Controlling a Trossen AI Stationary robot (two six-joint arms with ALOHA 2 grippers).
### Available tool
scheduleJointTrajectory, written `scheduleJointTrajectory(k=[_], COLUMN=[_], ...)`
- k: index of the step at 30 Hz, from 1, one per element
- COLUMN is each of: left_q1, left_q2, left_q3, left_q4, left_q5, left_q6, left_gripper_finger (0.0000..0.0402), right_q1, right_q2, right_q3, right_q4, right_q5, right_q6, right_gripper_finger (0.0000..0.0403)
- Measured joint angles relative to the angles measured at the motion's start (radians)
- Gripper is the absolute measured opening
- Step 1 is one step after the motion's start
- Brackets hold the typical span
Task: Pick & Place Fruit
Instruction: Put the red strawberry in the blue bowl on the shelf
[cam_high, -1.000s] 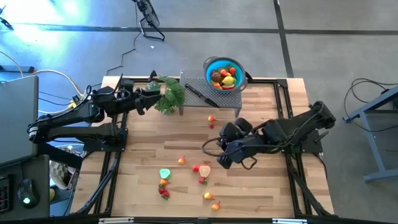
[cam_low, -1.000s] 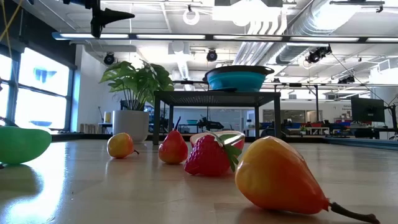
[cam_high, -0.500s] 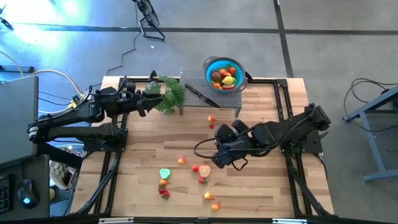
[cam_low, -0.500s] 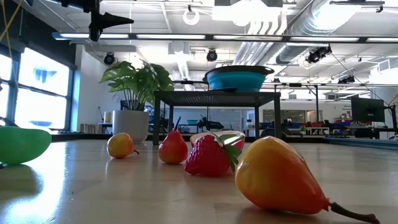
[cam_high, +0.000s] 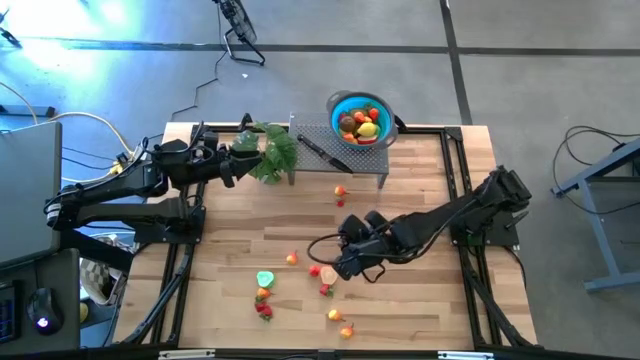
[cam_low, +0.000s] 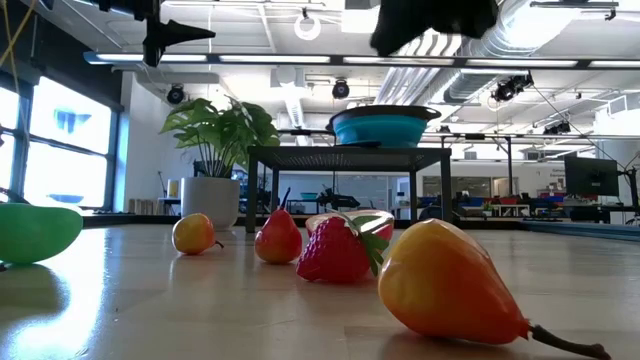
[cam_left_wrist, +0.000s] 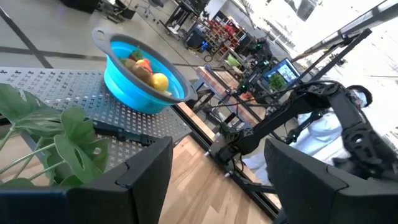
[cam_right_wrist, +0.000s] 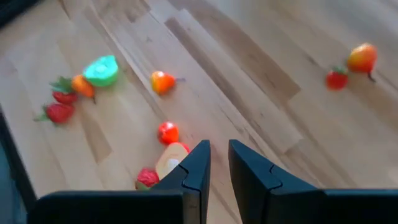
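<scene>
Right gripper (cam_high: 338, 268) now hangs over the fruit cluster in the near middle of the table (cam_high: 420, 310), having swept left and nearward from mid-table over the past second; its dark bulk has also come into the top of the low view. Its fingers (cam_right_wrist: 198, 163) are nearly together with only a narrow slot between them, and hold nothing. In the right wrist view they point at a pale cut fruit (cam_right_wrist: 169, 159), with a small red fruit (cam_right_wrist: 167, 132) just beyond and a strawberry (cam_right_wrist: 147, 178) beside it.

Left gripper (cam_high: 226, 166) waits at the far left, by the plant (cam_high: 272, 150), fingers (cam_left_wrist: 144, 169) apart and empty, unchanged.

Blue bowl (cam_high: 360, 118) sits on the raised mesh shelf (cam_high: 318, 148) at the far edge and already holds several fruits. Loose fruit remains on the table: the near cluster with a green piece (cam_high: 265, 279), and a pair (cam_high: 340, 194) nearer the shelf.

The shift suggests the right arm is beginning another pick; the fingers would need to spread before descent.
</scene>
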Motion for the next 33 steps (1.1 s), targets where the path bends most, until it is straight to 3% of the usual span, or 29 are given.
scheduleJointTrajectory(k=[7, 15, 18, 25, 29, 33], left_q1=[0.0, 0.0, 0.0, 0.0, 0.0, 0.0], left_q2=[0.0, 0.0, 0.0, 0.0, 0.0, 0.0], left_q3=[0.0, 0.0, 0.0, 0.0, 0.0, 0.0], left_q4=[0.0, 0.0, 0.0, -0.017, -0.04, -0.077], left_q5=[0.0, 0.0, 0.0, 0.0, 0.0, 0.0], left_q6=[0.0, 0.0, -0.004, -0.005, -0.008, -0.008], left_gripper_finger=[0.0248, 0.0248, 0.0248, 0.0248, 0.0248, 0.0248], right_q1=[-0.022, -0.062, -0.071, -0.094, -0.119, -0.144], right_q2=[0.0, -0.002, -0.002, -0.002, -0.002, -0.002], right_q3=[-0.09, -0.233, -0.281, -0.34, -0.391, -0.458], right_q4=[0.093, 0.432, 0.474, 0.482, 0.507, 0.638], right_q5=[-0.037, -0.086, -0.081, -0.024, -0.053, -0.104], right_q6=[0.02, -0.021, -0.008, 0.015, 0.011, 0.006], right_gripper_finger=[0.005, 0.0033, 0.001, 0.0003, 0.0003, 0.0002])
